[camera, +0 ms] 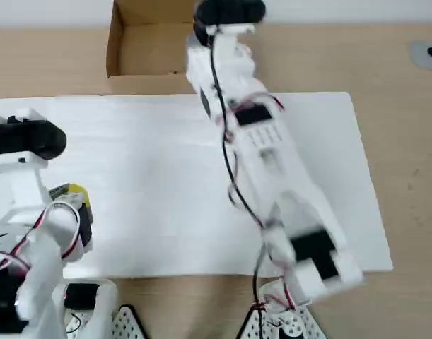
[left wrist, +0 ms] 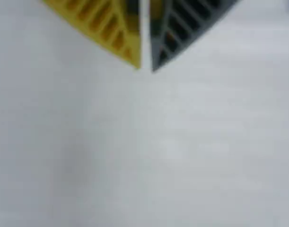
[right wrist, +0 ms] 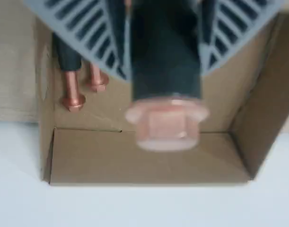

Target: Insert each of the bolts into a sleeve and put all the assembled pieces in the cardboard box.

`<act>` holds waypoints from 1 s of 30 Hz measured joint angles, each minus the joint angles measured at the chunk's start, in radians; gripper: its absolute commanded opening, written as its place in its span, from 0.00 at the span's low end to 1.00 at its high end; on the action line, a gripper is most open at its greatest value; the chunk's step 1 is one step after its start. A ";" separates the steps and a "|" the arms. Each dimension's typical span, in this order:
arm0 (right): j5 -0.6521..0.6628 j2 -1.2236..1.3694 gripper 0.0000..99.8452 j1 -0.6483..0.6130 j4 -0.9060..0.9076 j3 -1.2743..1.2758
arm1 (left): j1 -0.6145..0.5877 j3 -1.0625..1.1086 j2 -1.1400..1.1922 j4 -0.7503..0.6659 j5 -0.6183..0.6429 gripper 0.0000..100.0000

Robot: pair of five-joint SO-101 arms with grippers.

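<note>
My right gripper is shut on an assembled piece, a black sleeve with a copper bolt head sticking out of its end. It hangs above the open cardboard box. Two more sleeved copper bolts lie side by side in a corner of the box. In the high view the right arm stretches across the mat to the cardboard box at the table's far edge. My left gripper is shut, its yellow and grey tips together with nothing between them, just over the white mat near the front left.
A white foam mat covers the middle of the wooden table. A small grey object lies at the far right edge. The arm bases stand along the front edge.
</note>
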 measured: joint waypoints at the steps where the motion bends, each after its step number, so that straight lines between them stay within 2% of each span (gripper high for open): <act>1: 0.000 0.080 0.01 0.002 0.000 -0.074 | -0.023 0.011 0.000 0.000 0.000 0.01; 5: 0.000 0.384 0.01 0.002 0.012 -0.376 | -0.081 0.031 0.000 0.000 -0.060 0.01; 8: 0.000 0.588 0.01 0.002 0.087 -0.620 | -0.110 0.034 0.000 0.000 -0.135 0.01; 12: 0.000 0.850 0.01 0.002 0.193 -0.953 | -0.135 0.049 -0.002 0.000 -0.163 0.01; 17: 0.083 1.134 0.01 0.006 0.341 -1.321 | -0.141 0.072 0.003 0.000 -0.169 0.01; 23: 0.227 1.327 0.02 0.009 0.423 -1.565 | -0.141 0.055 0.000 0.000 -0.169 0.01; 30: 0.262 1.358 0.22 0.017 0.428 -1.626 | -0.141 0.055 0.000 0.000 -0.169 0.01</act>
